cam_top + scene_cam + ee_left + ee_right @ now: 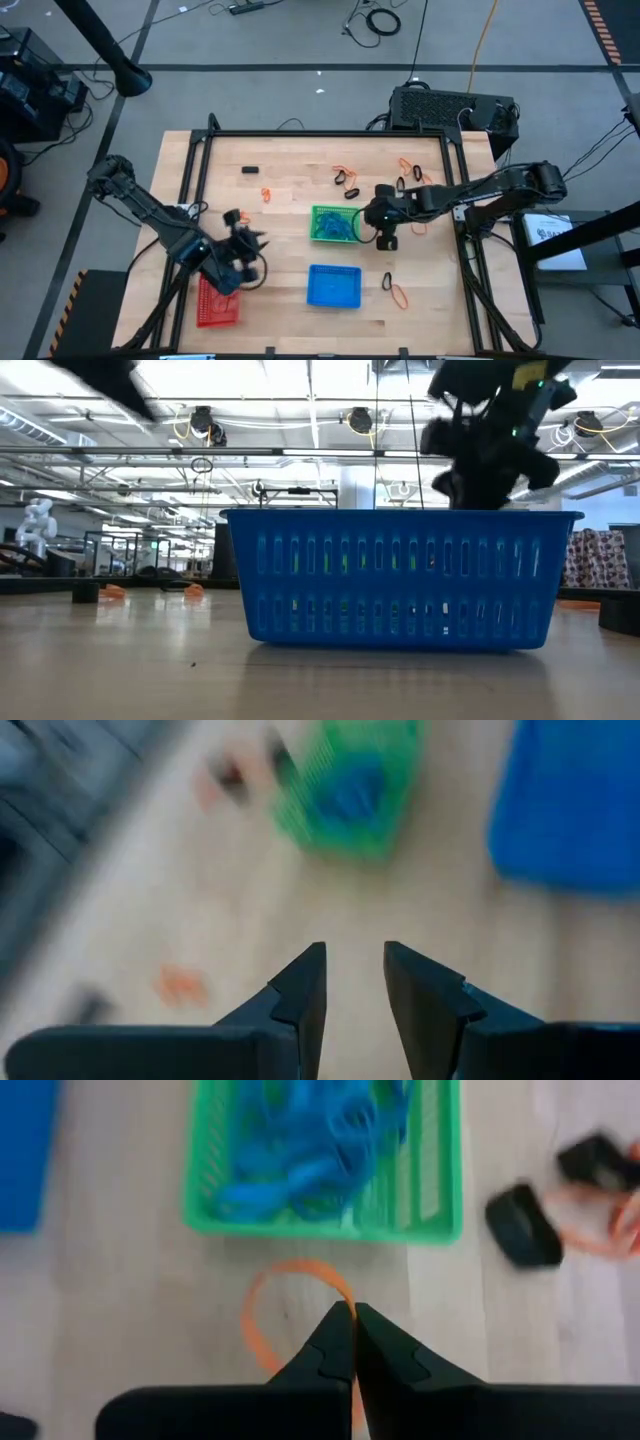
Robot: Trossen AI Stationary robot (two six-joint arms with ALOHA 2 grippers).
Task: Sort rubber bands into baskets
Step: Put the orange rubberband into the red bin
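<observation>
Presently, the wooden surface (290, 215) carries three baskets: the green basket (334, 224) near the middle with a heap of blue rubber bands (300, 1150) inside, the blue basket (333, 285) nearer the front edge, and the red basket (218, 303) at the front left. Right claw (352, 1320): positioned just beside the green basket, on the side toward the right arm; fingers pressed together, pinching the edge of an orange rubber band (262, 1320) that lies flat on the bare surface, apart from the basket's wall, the loop spreading out to one side of the fingertips. Left claw (353, 982): over the front-left part of the surface, high up, behind and to the right of the red basket; fingers stand partly apart with a clear gap between them and nothing in it. Loose stock on the surface: more orange rubber bands (400, 296) and black rubber bands (387, 281) to the right of the blue basket, and a further scatter of both colours (346, 177) behind the green basket. One small orange piece (267, 194) lies left of the green basket, with a small dark item (250, 170) farther back. Low view: the blue basket fills the frame, with a dark arm (490, 435) above its right end.
</observation>
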